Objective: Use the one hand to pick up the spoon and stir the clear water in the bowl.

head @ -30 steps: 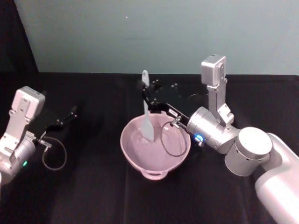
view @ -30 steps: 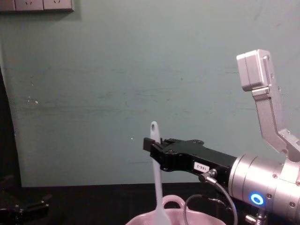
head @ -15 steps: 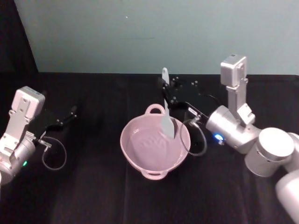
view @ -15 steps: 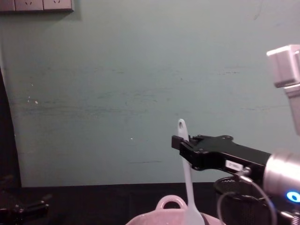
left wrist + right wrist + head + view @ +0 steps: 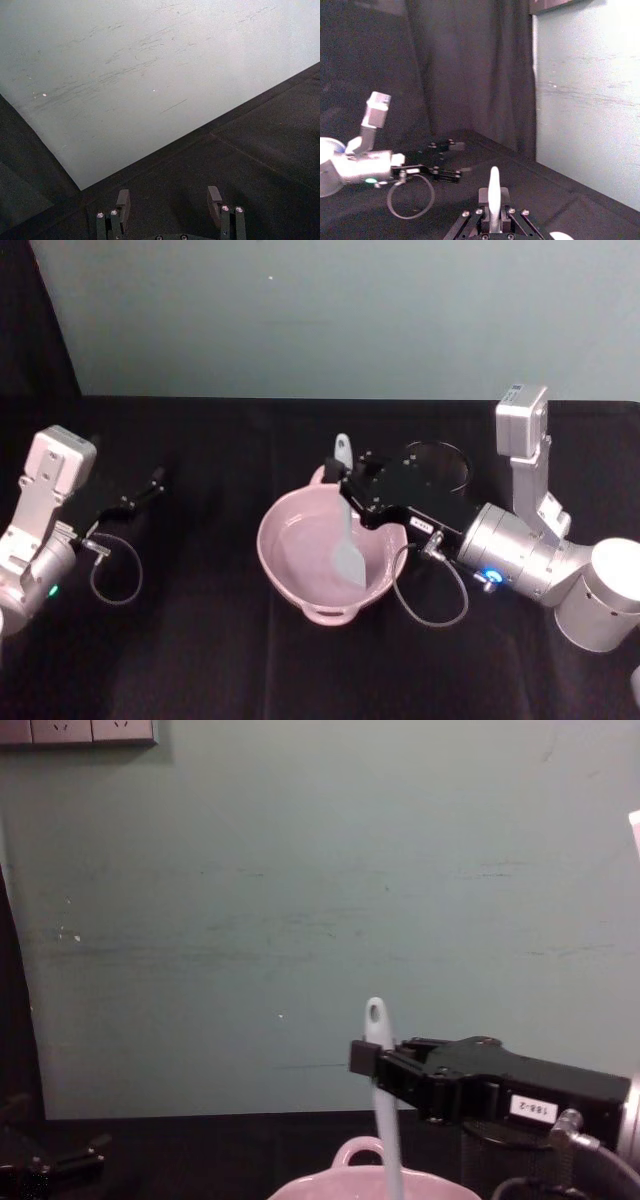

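While the right hand [image 5: 347, 483] reaches in from the right of the head view, its black fingers are clamped tight on the handle of the spoon [image 5: 345, 530], a little below the end with the hole. The spoon stands nearly upright at the middle of the frame, with its scoop down inside the bowl [image 5: 277, 525], over the right part of the hollow; whether the scoop touches the water cannot be told. The pink bowl sits at the centre of the black tablecloth [image 5: 200, 660]. The hand's dark body crosses over the bowl's far right rim and hides it there. Just behind the hand, a black mesh cup [image 5: 438, 462] stands towards the upper right, with its lower part covered by the hand. From the chest view the spoon [image 5: 383, 1110] rises from the bowl's rim [image 5: 330, 1186] at the bottom edge, beside the bowl's small loop handle [image 5: 358, 1151]. The mesh cup [image 5: 485, 1155] shows low on the right, below the hand [image 5: 366, 1056]. At the left of the head view the left hand [image 5: 157, 479] rests idle, well apart from the bowl, with a cable loop [image 5: 117, 575] beside it. Its own wrist view shows its fingers [image 5: 123, 202] spread wide with nothing between them.
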